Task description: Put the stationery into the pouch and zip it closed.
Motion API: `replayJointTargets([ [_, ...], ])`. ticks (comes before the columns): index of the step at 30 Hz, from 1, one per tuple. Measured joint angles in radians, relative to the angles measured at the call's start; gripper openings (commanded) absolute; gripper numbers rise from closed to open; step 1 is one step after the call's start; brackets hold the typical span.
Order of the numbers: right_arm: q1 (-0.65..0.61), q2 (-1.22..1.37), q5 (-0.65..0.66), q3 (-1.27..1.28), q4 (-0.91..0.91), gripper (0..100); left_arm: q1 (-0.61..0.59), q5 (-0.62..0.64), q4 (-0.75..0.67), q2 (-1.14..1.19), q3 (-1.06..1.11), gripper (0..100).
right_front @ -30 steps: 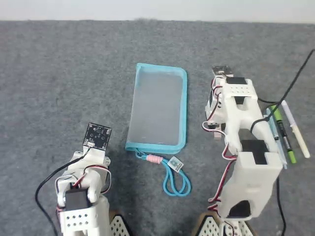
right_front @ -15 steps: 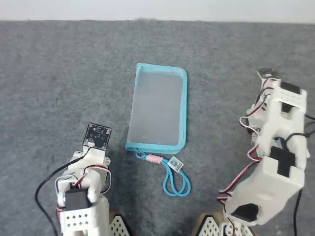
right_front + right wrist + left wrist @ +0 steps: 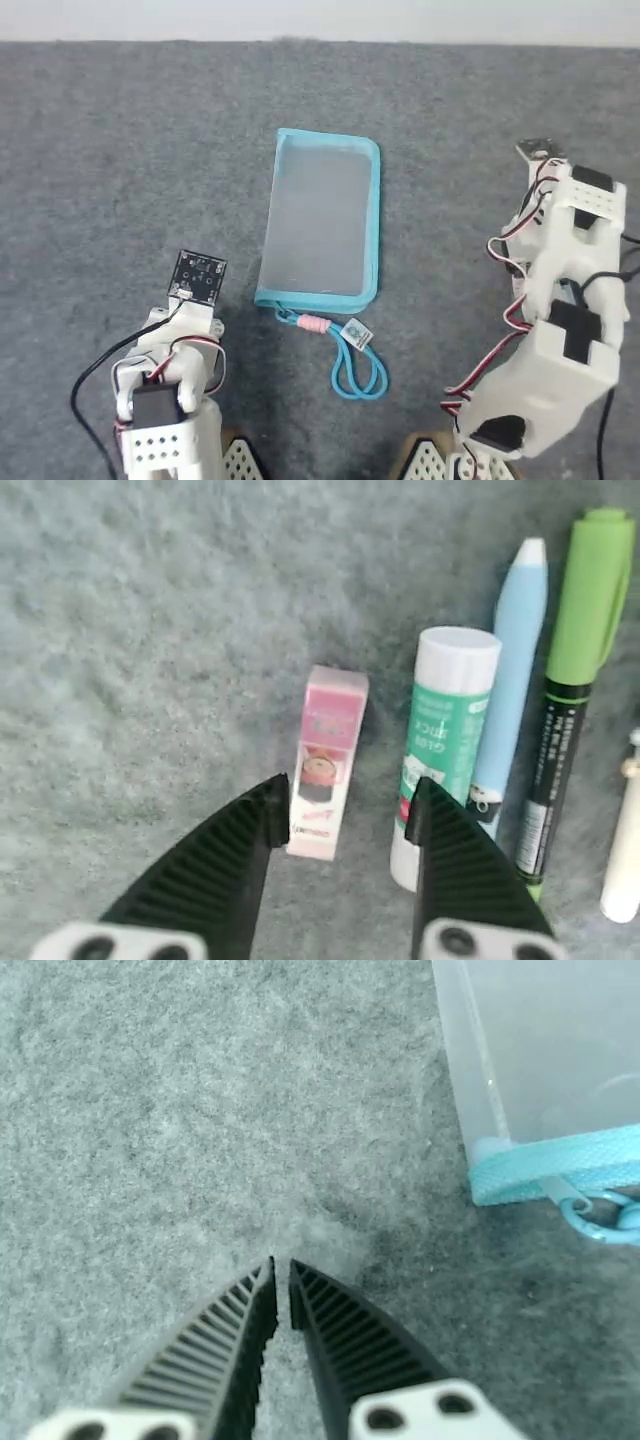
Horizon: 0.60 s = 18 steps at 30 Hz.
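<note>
The pouch (image 3: 322, 215) lies flat on the grey carpet (image 3: 120, 140), a clear sleeve edged in turquoise, with its blue wrist strap (image 3: 356, 368) trailing from the short end nearest the arms. I cannot tell from here whether its zip is open. Nothing is inside it yet.

The stationery sits well apart from the pouch, off the long side that faces the right arm (image 3: 560, 300). That arm's wrist camera looks straight down on the row: a pink eraser (image 3: 325, 760), then a glue stick (image 3: 440, 740) just beside it, a blue pen (image 3: 505, 680), a green marker (image 3: 570, 650) and a white pen (image 3: 625, 860) at the far edge. The right gripper (image 3: 347, 800) hangs over the row with its jaws spread wide and nothing between them; one jaw is by the eraser's near end, the other over the glue stick's.

The left gripper (image 3: 281, 1290) rests low over bare carpet near the pouch's strap-end corner (image 3: 500, 1160), jaws drawn together and holding nothing.

So I would say the right gripper has just set the eraser down beside the row and let it go. The next move looks like a swing over to the pouch, with the pieces left lying. The spread jaws take in both eraser and glue stick, so they need centring on one piece before any later pick, or the two may be pinched together or knocked askew.
</note>
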Motion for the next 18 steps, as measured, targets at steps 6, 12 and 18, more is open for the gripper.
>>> replayJointTargets([
  [6, -0.121, -0.167, -0.066, 0.040, 0.084, 13.7, 0.000, 0.000, 0.000, 0.000, 0.000, 2],
  [12, -0.493, -0.537, -0.124, 0.307, 0.074, 13.7, 0.000, 0.000, 0.000, 0.000, 0.000, 2],
  [18, -0.839, -0.713, -0.138, 0.508, -0.006, 13.7, 0.000, 0.000, 0.000, 0.000, 0.000, 2],
])
